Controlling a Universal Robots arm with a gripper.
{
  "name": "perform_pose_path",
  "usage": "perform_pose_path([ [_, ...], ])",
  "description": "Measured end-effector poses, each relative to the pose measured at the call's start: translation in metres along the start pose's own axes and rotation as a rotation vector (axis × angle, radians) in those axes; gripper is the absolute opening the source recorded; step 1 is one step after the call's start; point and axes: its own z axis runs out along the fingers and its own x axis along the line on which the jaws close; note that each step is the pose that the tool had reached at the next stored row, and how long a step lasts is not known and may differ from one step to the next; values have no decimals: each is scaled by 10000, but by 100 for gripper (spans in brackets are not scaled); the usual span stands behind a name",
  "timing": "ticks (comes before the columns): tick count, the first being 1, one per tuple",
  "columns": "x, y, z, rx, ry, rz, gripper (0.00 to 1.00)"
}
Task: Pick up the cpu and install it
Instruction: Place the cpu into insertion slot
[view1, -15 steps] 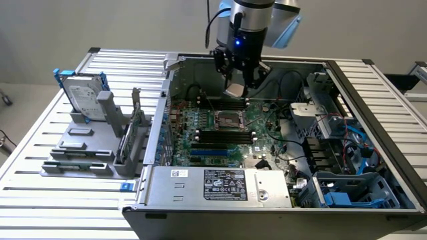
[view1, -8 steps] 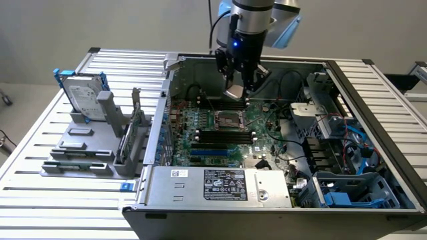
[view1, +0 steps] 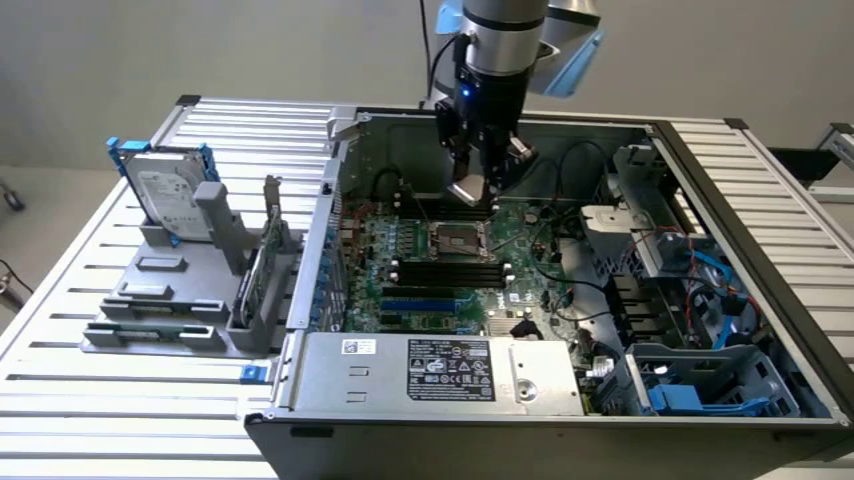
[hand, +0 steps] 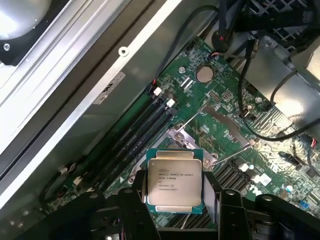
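Note:
My gripper (view1: 475, 188) hangs inside the open computer case, above the green motherboard (view1: 441, 265) and just behind its dark metal-framed socket (view1: 457, 243). The jaws are closed on the cpu (hand: 174, 181), a small flat square chip with a dull silver printed top and green edge. In the wrist view the black fingers (hand: 138, 205) clamp the chip on two opposite sides. The chip floats above the board, over the socket's open metal frame (hand: 220, 131). In the exterior view the cpu (view1: 471, 190) shows as a small pale plate between the fingertips.
Black memory slots (view1: 447, 272) lie in front of the socket. Black cables (view1: 561, 215) and a drive cage (view1: 627, 235) crowd the case on the exterior view's right. A power supply (view1: 441, 368) fills the near edge. A grey rack with a hard drive (view1: 171, 200) stands outside, on the exterior view's left.

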Motion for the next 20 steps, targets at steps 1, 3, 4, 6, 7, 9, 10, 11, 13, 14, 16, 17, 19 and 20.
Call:
perform_pose_path([
  [1, 0, -1, 9, -7, -9, 180, 55],
  [3, -1, -1, 31, -24, -28, 548, 55],
  [4, -2, -2, 42, -31, -38, 729, 55],
  [6, -3, -3, 66, -46, -57, 1088, 55],
  [7, -3, -4, 78, -53, -68, 1278, 55],
  [9, -4, -5, 104, -68, -86, 1637, 55],
  [10, -5, -6, 117, -75, -95, 1815, 55],
  [11, -6, -7, 131, -82, -104, 2007, 55],
  [13, -7, -8, 157, -92, -122, 2365, 55],
  [14, -7, -9, 170, -97, -130, 2534, 55],
  [16, -8, -10, 198, -107, -146, 2899, 55],
  [17, -9, -11, 213, -113, -155, 3094, 55],
  [19, -10, -13, 241, -124, -174, 3453, 55],
  [20, -11, -14, 254, -129, -183, 3633, 55],
])
